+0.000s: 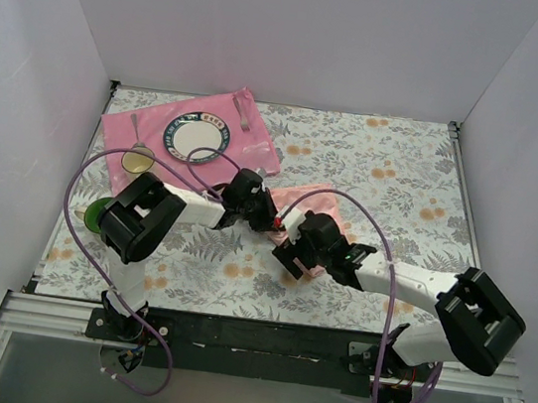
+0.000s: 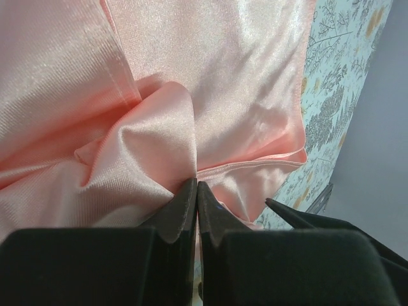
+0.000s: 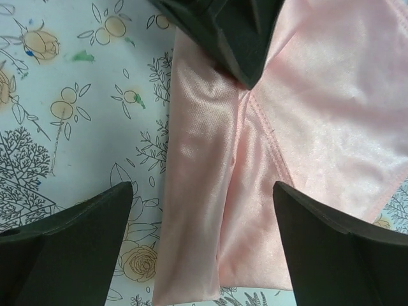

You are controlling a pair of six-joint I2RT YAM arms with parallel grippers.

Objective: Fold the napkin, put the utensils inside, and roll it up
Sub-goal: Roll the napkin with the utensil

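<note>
- Black fingers of the left gripper (image 2: pixel 196 186) fill the bottom of the left wrist view, pressed tight together, and they are pinching a raised gather of the pale salmon-pink, shiny cloth napkin (image 2: pixel 210 76).
- Look at the cloth around those tips: it puckers into soft ridges that run toward the pinch, with a stitched hem running up the left side.
- Over to the right wrist view: the right gripper (image 3: pixel 201 186) stands spread wide, one dark finger low on each side, nothing between them but the napkin lying below.
- Its left finger hangs over the floral-print tablecloth (image 3: pixel 70 95); its right finger is over the pink cloth.
- A long folded edge of the napkin runs up the middle of that view, and the left gripper's pointed tip comes in from the top, down on the cloth.
- From above, the two grippers meet near the middle of the table, tips close together, the napkin (image 1: pixel 301 202) bunched beneath and behind them.
- Upper left, close beside the napkin, lies a darker hot-pink rectangular mat (image 1: pixel 257 145) carrying a round white plate with a dark patterned rim (image 1: pixel 196 136).
- One long-handled metal utensil (image 1: pixel 137 148) lies on the mat left of the plate, a second metal utensil (image 1: pixel 243 114) to its right.
</note>
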